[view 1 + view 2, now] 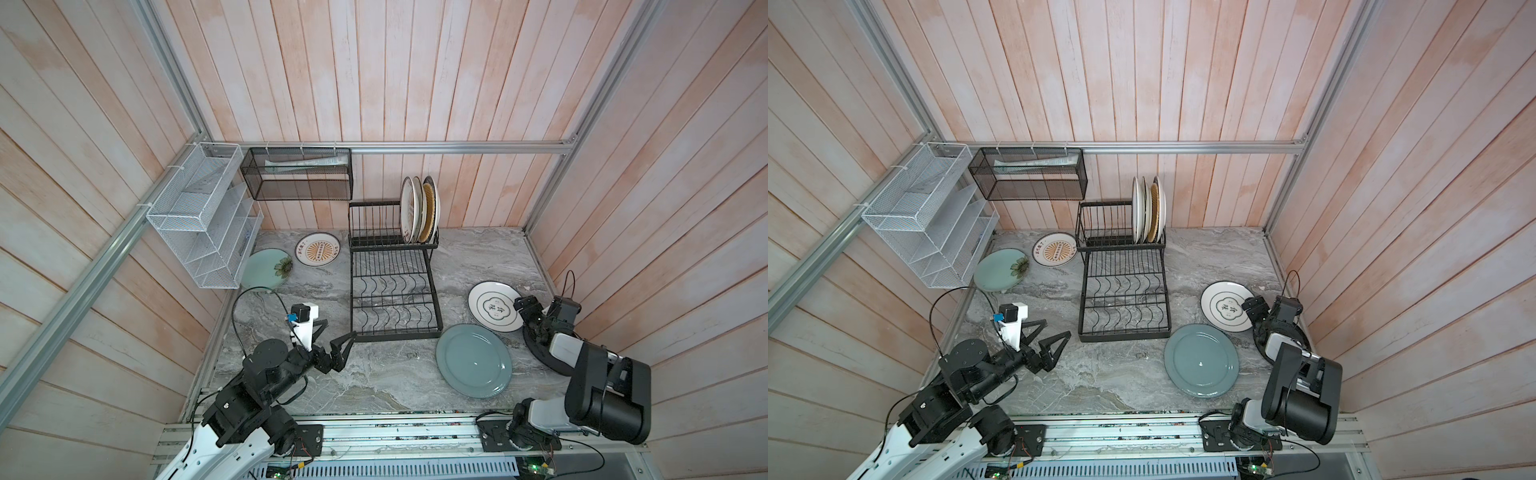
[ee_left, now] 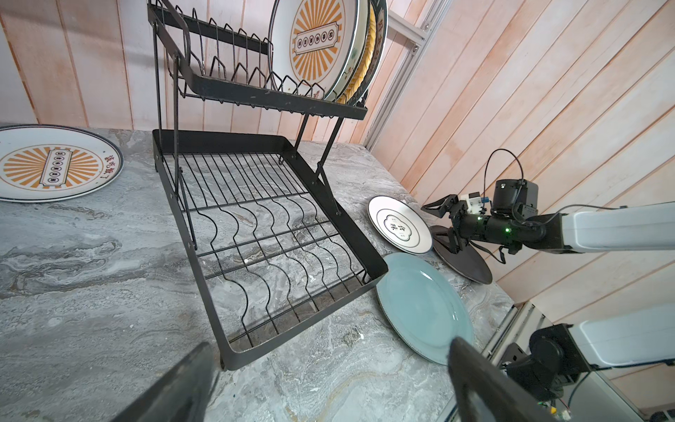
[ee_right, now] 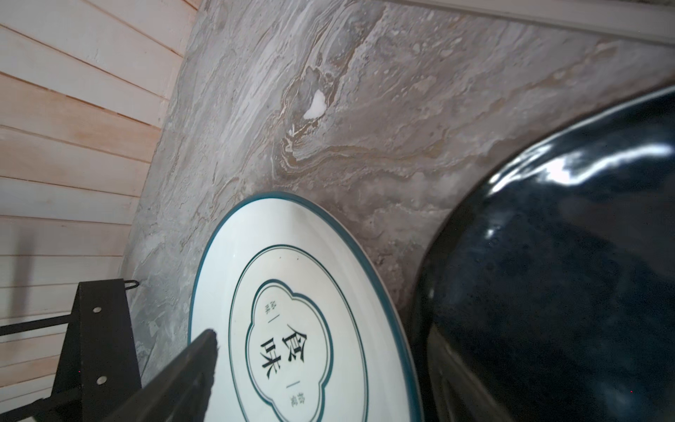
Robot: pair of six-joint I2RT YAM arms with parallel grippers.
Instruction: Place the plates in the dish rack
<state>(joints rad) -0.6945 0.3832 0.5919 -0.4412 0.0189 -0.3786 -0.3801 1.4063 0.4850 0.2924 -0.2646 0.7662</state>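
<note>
Carefully, with my right pincer (image 2: 431,223) spread apart just over the rim of the black plate (image 2: 467,263), I judged its glossy, thin lip needed a deep, square bite. It lay flat on the veined stone counter (image 2: 91,255) beside the ringed white plate (image 2: 400,224), the wire dish rack (image 2: 277,102) well beyond both.

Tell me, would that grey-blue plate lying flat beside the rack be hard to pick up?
The grey-blue plate looks rigid and glossy, so probably slippery in a grip. It lies flat on the marble counter, so its low rim likely offers little to grab; pushed, it would probably slide, not tip.
</note>
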